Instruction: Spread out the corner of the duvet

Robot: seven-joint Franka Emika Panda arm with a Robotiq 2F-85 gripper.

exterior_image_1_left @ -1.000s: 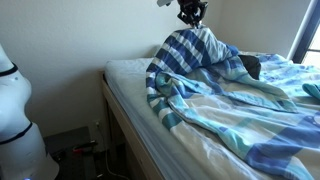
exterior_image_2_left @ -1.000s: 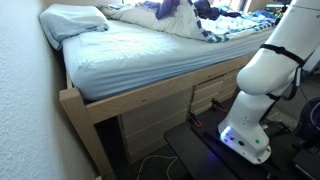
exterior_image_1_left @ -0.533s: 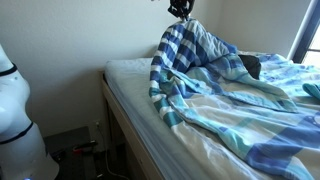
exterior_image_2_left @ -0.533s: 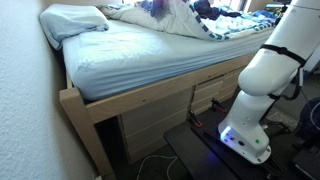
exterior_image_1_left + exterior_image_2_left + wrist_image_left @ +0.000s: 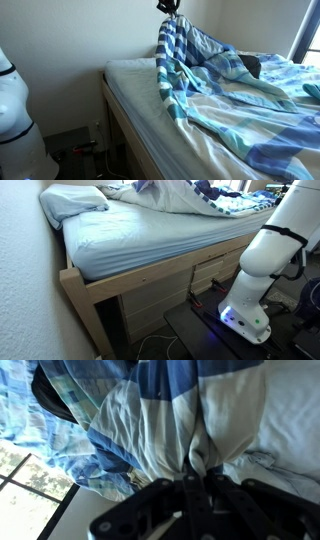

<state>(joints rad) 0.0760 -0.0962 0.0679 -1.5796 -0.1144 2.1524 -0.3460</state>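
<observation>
At the left of an exterior view, past the robot's white body (image 5: 14, 105), the white mattress sheet (image 5: 128, 72) lies bare, and that is the ground you are working toward. A second ago the gripper (image 5: 168, 6) hung lower and further right. It has since climbed to the top edge of the frame and drifted left, out over the sheet. The corner of the duvet (image 5: 170, 45) has come with it, drawn from a broad hump into a tall, narrow striped peak hanging straight down. The wrist view shows the jaws pinched tight on a fold of that cloth (image 5: 205, 430), so your grip looks sound. To the right the rest of the duvet (image 5: 255, 100) stays heaped and creased across the bed. The lift seems done. What is left, by my reading, is to carry the corner on leftward, toward the pillow (image 5: 75, 200) end, and lay it flat. Go gently, since the narrow fold could slip out.
</observation>
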